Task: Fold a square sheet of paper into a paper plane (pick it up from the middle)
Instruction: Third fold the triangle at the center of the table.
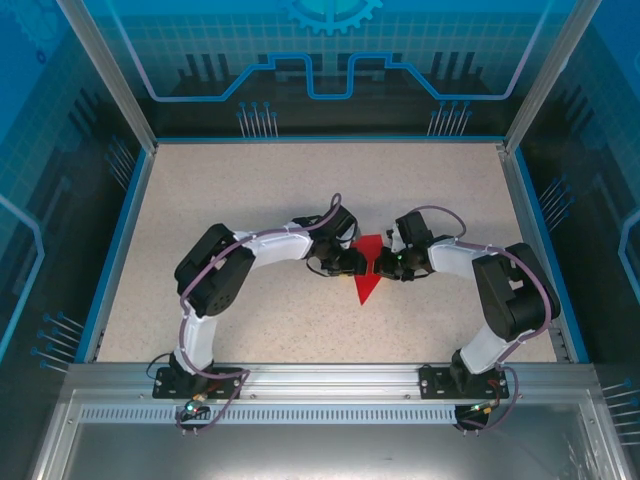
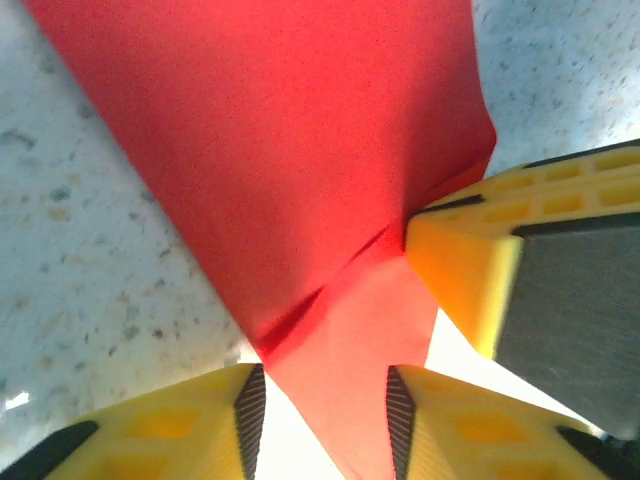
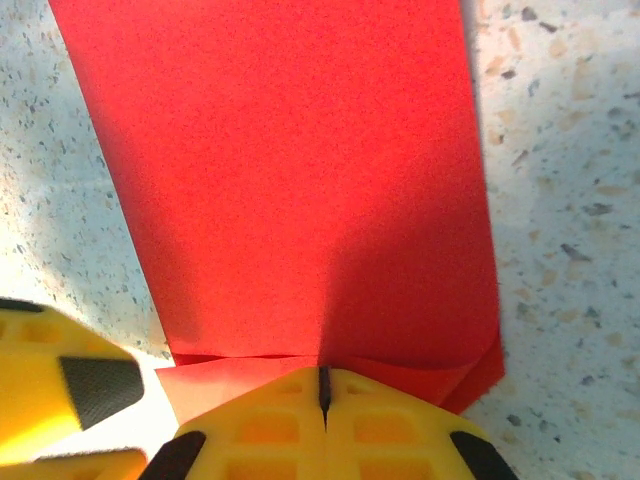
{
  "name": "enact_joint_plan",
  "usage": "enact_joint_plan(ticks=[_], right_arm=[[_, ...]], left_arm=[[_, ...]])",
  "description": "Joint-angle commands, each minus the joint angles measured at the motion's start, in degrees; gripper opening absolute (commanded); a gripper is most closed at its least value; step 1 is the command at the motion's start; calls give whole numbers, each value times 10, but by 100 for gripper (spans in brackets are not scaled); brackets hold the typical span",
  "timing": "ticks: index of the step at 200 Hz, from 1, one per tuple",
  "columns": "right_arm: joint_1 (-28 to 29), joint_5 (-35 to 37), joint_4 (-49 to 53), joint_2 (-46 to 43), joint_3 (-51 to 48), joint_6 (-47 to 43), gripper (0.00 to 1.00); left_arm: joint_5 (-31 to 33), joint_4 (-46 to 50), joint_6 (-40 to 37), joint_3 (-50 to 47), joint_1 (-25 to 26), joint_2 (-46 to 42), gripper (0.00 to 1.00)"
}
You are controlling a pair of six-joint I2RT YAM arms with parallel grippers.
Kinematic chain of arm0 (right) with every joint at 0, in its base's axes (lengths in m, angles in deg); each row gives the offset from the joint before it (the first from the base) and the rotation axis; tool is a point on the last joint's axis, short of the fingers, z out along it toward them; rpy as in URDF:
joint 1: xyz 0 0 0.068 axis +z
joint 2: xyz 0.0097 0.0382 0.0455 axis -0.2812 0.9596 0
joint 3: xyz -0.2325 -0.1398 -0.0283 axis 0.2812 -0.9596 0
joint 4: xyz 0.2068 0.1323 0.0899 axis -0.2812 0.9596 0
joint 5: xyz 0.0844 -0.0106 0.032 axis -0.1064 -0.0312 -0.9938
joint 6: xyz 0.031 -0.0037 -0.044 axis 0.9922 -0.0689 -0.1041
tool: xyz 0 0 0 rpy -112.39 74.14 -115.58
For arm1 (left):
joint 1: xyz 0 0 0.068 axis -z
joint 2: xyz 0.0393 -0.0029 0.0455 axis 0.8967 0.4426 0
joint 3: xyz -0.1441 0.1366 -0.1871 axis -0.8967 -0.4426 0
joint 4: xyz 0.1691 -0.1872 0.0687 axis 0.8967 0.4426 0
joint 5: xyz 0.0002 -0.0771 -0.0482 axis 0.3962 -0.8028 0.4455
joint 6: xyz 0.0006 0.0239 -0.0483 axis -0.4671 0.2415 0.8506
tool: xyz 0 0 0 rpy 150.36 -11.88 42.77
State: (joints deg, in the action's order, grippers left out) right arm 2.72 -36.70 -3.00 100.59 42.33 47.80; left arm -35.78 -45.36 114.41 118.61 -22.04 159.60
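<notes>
**Mid-fold: right pincer holding down, left pincer free for the next crease**

**Step in hand.** The bright red paper sheet [image 1: 372,285], thin and already folded into a tapering pointed shape, lies on the pale speckled table [image 1: 250,190]. It sits about midway between the left and right edges, with its point toward the near edge. Treat this as a stage between creases: past pick-up, with the plane not yet finished.

**Pincer state.**
- The right pincer [image 3: 323,400] is pressed together, its tips resting on the overlapped layers at one edge of the sheet. Read this as a hold-down. You cannot tell whether a layer is caught between the tips.
- The left pincer [image 2: 325,425] stands spread, with its black ribbed pads [image 2: 250,410] on either side of a narrow part of the sheet and gripping nothing.
- The two pincers meet over the sheet from opposite sides, just beside each other.

**Next move.**
1. Leave the right pincer down as the anchor.
2. Bring the left pincer to the flap to be turned, and close it on that layer alone.
3. Line up the edges before you press the crease, since thin paper is likely to slide or buckle.
4. Mind the clearance between the pincers, which is very small.
</notes>
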Motion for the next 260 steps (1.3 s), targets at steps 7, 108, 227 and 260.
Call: enact_joint_plan(ticks=[7,108,227,260], right_arm=[[-9,31,26,28,-25,-7,0],[-9,12,8,33,-33,-6,0],[-10,8,6,30,-38,-9,0],[-10,8,3,31,-41,-9,0]], left_arm=[[26,16,39,-32,27,-53,43],[108,-22,144,-59,118,-49,42],[130,-11,122,-48,120,-23,27],[129,-13,117,-43,119,-19,24]])
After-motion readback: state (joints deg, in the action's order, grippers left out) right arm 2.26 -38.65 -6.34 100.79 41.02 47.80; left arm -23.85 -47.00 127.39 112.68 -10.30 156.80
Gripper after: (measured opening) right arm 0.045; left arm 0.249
